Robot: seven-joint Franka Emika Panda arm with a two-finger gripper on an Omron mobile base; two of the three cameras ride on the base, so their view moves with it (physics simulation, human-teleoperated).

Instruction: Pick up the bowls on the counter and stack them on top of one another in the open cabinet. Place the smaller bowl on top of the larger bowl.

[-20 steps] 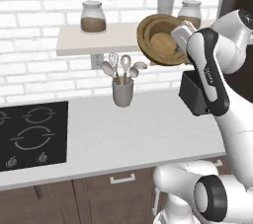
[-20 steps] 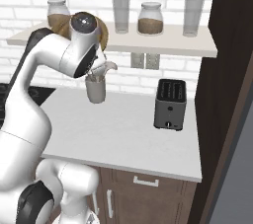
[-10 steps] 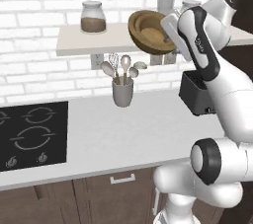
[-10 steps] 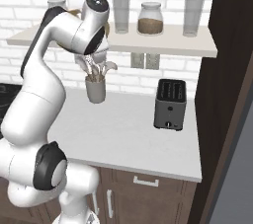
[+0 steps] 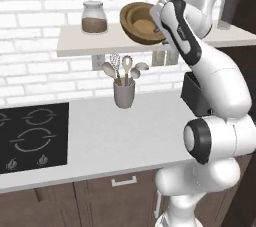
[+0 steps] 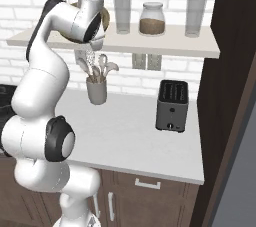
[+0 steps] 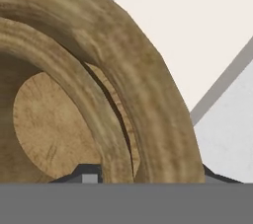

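1. Since the earlier pictures the arm had swung the wooden bowl (image 5: 141,22) leftward along the shelf (image 5: 85,46), from right of centre to upper centre of the left base view; the utensil cup (image 5: 124,92) and jar (image 5: 94,17) had not shifted.
2. Close up, a second, narrower rim (image 7: 59,77) sat nested inside the wide one (image 7: 148,85), so both bowls seemed to ride together, tilted, just above the shelf board.
3. The gripper (image 5: 159,21) was at the bowl's right edge; its jaws were hidden behind the rim, but since the bowl hung there they were most likely clamped on it.
4. My guess: turned wood, stiff and fairly light, with a smooth finish that could slip. The thick rim was the natural hold, one finger inside, one outside.
5. Being round, the bowl had no long axis; its mouth faced up and out toward the camera in the left base view, tipped well off level.
6. The toaster (image 6: 172,105) stood on the counter (image 6: 125,136), lower right.
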